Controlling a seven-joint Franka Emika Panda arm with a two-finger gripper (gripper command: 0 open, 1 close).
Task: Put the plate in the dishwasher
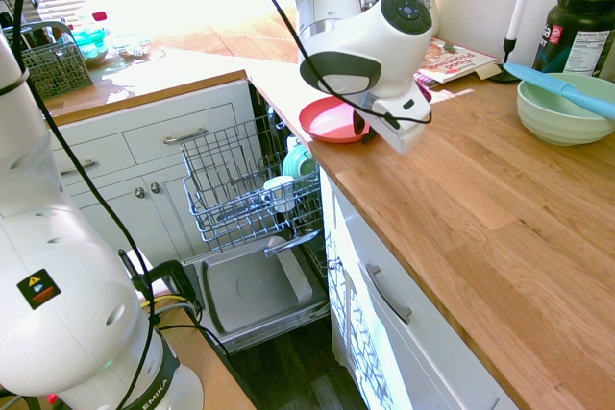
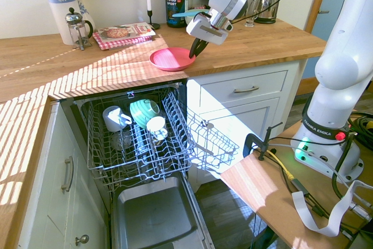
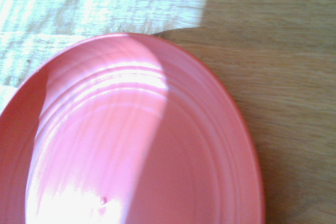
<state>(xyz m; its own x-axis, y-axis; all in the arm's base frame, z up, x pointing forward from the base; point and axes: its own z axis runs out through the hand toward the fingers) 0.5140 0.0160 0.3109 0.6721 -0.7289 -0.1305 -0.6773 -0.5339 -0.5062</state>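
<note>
Wrist view gives me the plate from close up: smooth coral-red plastic, round and shallow, with faint concentric ridges and a paler pink centre, half in sun and half in shadow. Its lower part is cut off by the frame edge. It lies flat on the wooden counter, whose grain runs in long streaks.

From the second exterior view I see the plate near the counter's front edge, just above the open dishwasher. The end effector hangs at the plate's right rim, its dark fingers pointing down with a narrow gap between them; I read it as open, gripping nothing, though whether a fingertip touches the rim I cannot tell.

The dishwasher's grey wire rack is pulled out, holding a teal cup and white mugs. Its metal-lined door lies dropped down.

In the first exterior view the wrist housing hides the fingers.
</note>
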